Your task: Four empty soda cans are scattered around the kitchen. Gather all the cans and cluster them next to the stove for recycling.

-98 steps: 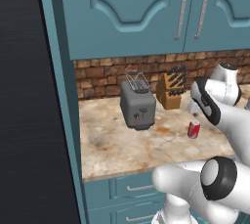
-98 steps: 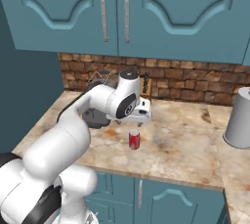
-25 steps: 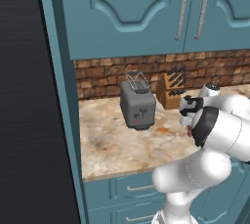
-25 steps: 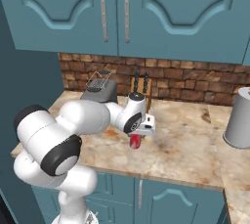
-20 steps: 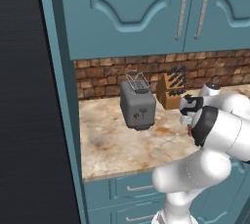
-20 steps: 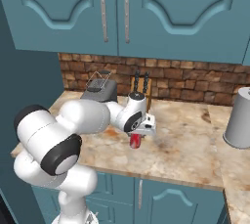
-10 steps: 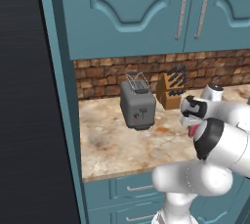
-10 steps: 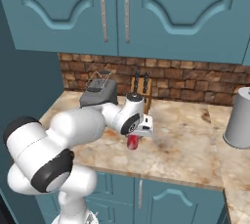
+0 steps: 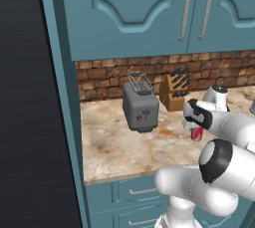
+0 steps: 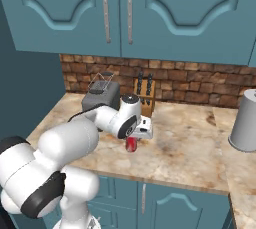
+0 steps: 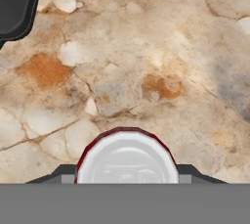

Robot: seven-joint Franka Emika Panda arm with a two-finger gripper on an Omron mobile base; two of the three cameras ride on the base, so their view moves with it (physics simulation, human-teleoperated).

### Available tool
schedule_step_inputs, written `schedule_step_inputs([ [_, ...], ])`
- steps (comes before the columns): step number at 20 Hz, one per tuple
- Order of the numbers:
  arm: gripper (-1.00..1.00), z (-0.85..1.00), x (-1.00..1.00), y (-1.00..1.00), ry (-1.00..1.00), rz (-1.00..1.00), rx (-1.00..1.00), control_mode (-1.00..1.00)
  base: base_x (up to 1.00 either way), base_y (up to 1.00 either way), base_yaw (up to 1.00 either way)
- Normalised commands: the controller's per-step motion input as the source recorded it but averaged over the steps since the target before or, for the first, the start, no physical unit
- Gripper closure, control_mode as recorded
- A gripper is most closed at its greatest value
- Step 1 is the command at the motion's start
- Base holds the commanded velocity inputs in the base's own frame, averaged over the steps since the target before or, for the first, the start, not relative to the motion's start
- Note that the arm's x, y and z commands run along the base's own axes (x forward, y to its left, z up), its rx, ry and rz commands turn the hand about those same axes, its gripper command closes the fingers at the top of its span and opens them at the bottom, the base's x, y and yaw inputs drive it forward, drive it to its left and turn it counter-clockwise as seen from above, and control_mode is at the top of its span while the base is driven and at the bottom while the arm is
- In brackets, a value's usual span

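Jaws around round red can (image 11: 127, 157)

Illumination is even and diffuse, with no single visible light source. The countertop (image 10: 190, 138) is brightly lit; the tall panel (image 9: 30, 97) at the left of the left base view renders nearly black. Soft, faint shadows lie beneath the toaster (image 9: 140, 112) and under the cabinets (image 10: 150, 13). No glare appears. Edges are slightly soft and pixelated; the hand view shows smeared stone texture. No edge distortion is evident.

A mottled stone counter (image 9: 119, 150) bears a toaster (image 9: 140, 111), knife block (image 9: 174, 90) and grey canister (image 10: 245, 121).
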Motion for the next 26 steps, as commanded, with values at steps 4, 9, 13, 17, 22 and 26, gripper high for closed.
schedule_step_inputs([
  [4, 1.0, 0.34, 0.0, 0.0, 0.0, 0.0, 0.0, -1.0, 0.0, 0.0, 0.0],
  [9, 1.0, 0.26, -0.06, 0.03, 0.0, 0.0, 0.0, -1.0, 0.0, 0.0, 0.0],
  [13, 1.0, 0.27, -0.07, 0.0, 0.0, 0.0, 0.0, -1.0, 0.0, 0.0, 0.0],
  [17, 1.0, 0.22, -0.14, 0.0, 0.0, 0.0, 0.0, -1.0, 0.0, 0.0, 0.0],
  [22, 1.0, 0.2, -0.18, 0.0, 0.0, 0.0, 0.0, -1.0, 0.0, 0.0, 0.0],
  [26, 1.0, 0.06, -0.25, 0.01, 0.0, 0.0, 0.0, -1.0, 0.0, 0.0, 0.0],
])
